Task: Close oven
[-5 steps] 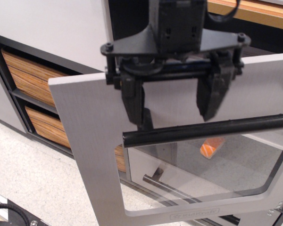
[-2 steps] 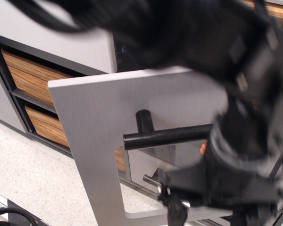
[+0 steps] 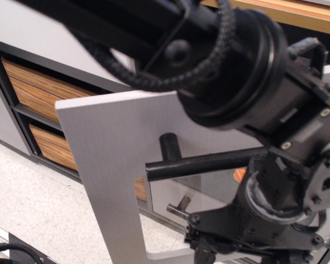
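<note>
The oven door (image 3: 115,165) is brushed silver-grey and hangs open, tilted toward the camera. Its long black bar handle (image 3: 203,163) runs across it on a black post (image 3: 169,147). The clear window is mostly hidden behind my arm. My arm's thick black wrist (image 3: 236,71) fills the upper right, in front of the door. The gripper's base plate (image 3: 247,234) sits low at the right, below the handle. Its fingers run off the bottom edge, so I cannot tell how the jaws stand. Nothing shows touching the handle.
Two wood-grain drawers (image 3: 33,88) (image 3: 52,146) sit in a dark frame at the left. An orange object (image 3: 239,175) shows through the window. Part of a long metal handle (image 3: 179,209) shows through the window. A white countertop (image 3: 55,33) lies above and a speckled floor (image 3: 27,209) below.
The gripper was open just above the bar handle. The arm has since swung down and right, in front of the door's window. The door has barely moved.
</note>
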